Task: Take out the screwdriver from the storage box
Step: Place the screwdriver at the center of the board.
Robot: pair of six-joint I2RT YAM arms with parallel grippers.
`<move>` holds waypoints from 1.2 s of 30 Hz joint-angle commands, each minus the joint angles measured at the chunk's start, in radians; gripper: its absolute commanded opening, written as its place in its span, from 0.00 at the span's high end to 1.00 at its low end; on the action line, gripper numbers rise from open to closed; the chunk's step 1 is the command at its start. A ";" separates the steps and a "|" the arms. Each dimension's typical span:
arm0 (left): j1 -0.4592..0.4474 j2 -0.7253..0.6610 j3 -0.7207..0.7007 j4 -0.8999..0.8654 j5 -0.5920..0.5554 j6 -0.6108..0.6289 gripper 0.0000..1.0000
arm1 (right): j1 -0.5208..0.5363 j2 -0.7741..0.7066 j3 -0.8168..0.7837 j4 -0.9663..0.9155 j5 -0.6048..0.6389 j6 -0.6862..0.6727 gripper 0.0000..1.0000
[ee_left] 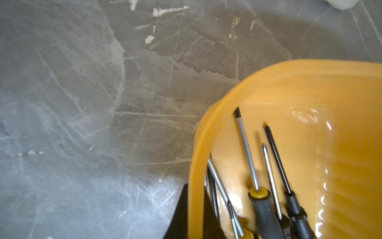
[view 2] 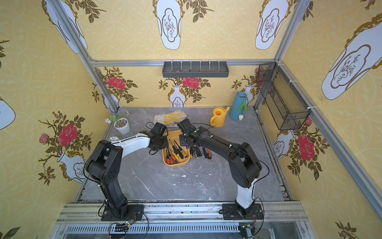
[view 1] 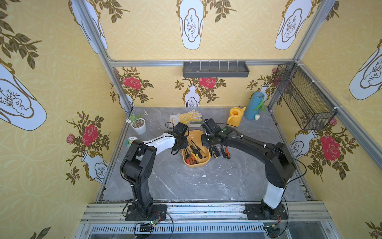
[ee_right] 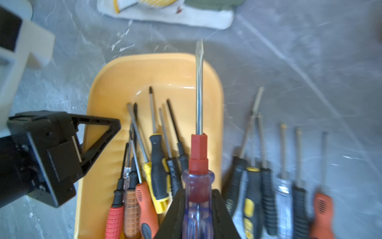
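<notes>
L gripper (ee_left: 195,211) jaws pinch the storage box (view 1: 196,164) rim at its 9 o'clock side; box sits mid-table (view 1: 186,182). R gripper (ee_right: 198,194) jaws squeeze a clear-handled, red-collared screwdriver (ee_right: 198,149) over the box's 3 o'clock edge. Other drivers (view 1: 193,155) lie inside; row of drivers (view 1: 220,153) on table at 3 o'clock.

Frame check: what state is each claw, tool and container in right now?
Left claw: shut on the storage box rim.
Right claw: shut on the clear handle of the red-collared screwdriver.
Storage box: upright, several screwdrivers inside.
Loose screwdrivers: lying side by side on the table, outside the box.
Watering can: upright.
</notes>
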 commanded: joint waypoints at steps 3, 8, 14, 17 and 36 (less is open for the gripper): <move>0.001 0.017 -0.010 -0.061 0.008 0.004 1.00 | -0.073 -0.085 -0.074 -0.001 0.050 -0.034 1.00; 0.002 0.016 -0.009 -0.062 0.009 0.003 1.00 | -0.118 -0.098 -0.132 -0.026 0.056 -0.058 1.00; 0.002 0.004 -0.008 -0.078 -0.004 0.011 1.00 | -0.126 -0.062 -0.169 -0.027 0.044 -0.082 1.00; 0.001 0.004 0.000 -0.092 -0.007 0.020 1.00 | -0.126 -0.033 -0.169 -0.028 0.034 -0.090 1.00; 0.001 -0.023 0.012 -0.115 -0.033 0.039 1.00 | -0.126 0.103 -0.151 -0.013 -0.032 -0.062 0.98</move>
